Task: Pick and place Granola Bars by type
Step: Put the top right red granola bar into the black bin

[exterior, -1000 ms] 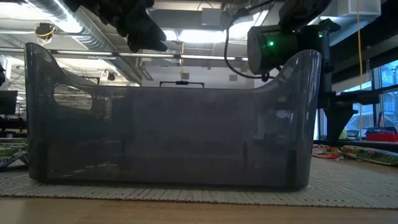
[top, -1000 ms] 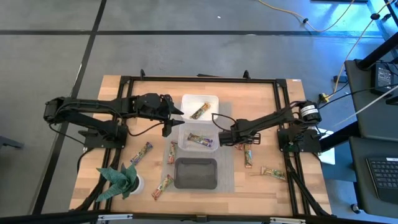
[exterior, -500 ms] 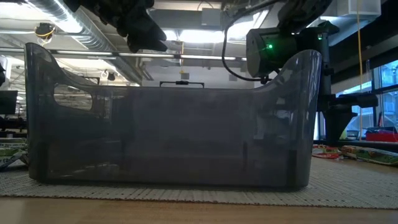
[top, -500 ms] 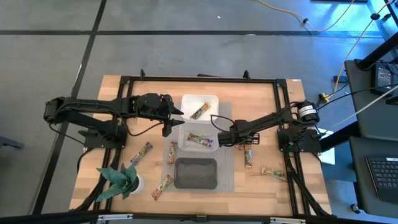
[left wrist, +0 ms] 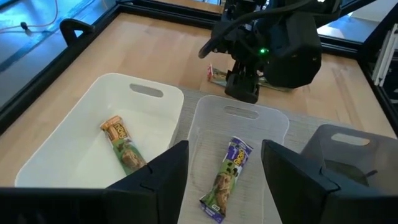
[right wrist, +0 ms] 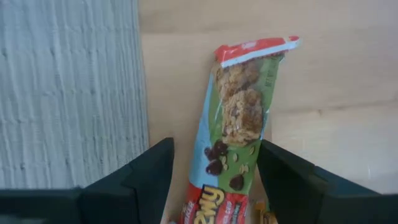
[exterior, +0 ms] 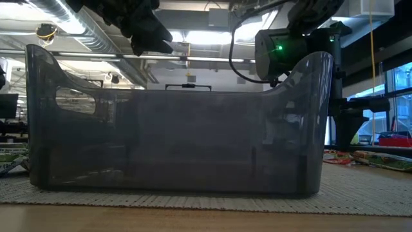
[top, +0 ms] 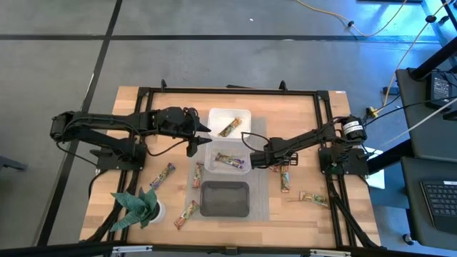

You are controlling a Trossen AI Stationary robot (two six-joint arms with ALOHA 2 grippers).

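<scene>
Granola Bars [top: 228, 128]: two in tubs, six loose.

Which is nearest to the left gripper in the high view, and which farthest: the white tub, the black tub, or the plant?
Measured from the left gripper:
1. The white tub, just beside it toward the table's far edge.
2. The black tub, farther off toward the near edge, past the clear tub.
3. The plant, farthest, at the near left corner.

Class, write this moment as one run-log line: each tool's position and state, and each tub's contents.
right tool: open, straddling red-ended bar | left tool: open, above tubs | white tub: one bar | clear tub: one bar | black tub: none visible
</scene>
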